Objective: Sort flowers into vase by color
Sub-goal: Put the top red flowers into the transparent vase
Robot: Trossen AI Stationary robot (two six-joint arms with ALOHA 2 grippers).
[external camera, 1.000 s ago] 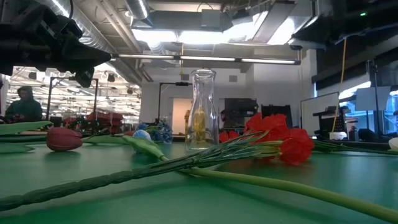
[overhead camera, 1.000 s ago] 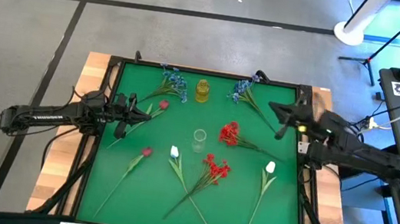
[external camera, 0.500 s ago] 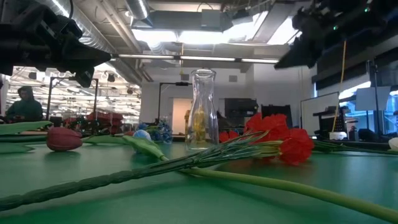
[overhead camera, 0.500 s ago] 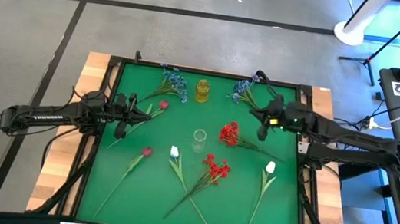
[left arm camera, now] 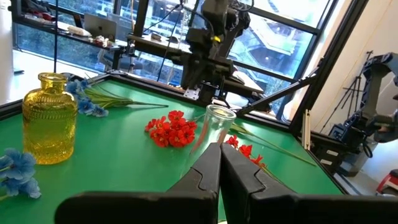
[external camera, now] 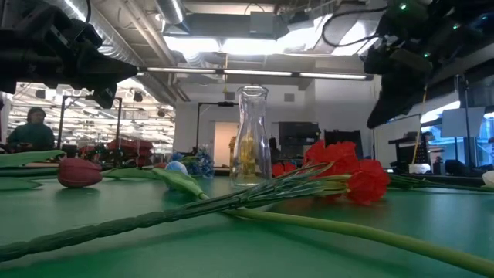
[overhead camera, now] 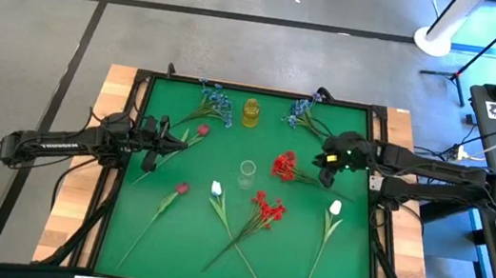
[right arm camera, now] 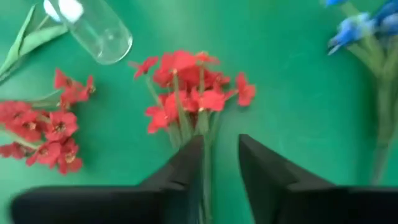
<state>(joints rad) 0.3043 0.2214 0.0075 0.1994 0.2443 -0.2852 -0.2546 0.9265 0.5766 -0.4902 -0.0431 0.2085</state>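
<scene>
Flowers lie scattered on the green mat: two blue sprigs, two red clustered blooms, two rosebuds, and two white buds. A clear vase stands mid-table, a yellow vase at the far edge. My right gripper hangs open, tilted down, above the stem of the right-hand red cluster, clear of it. My left gripper waits shut and level at the left, beside a rosebud.
A black frame borders the mat on all sides. Long green stems cross the near half of the mat. Bare mat lies between the yellow vase and the clear vase. A person shows in the room beyond.
My right gripper has swung in from the table's right edge toward the middle. It has tipped from level to slanting down and sunk over the stem of the right-hand red cluster. The flowers and vases lie as they did.
</scene>
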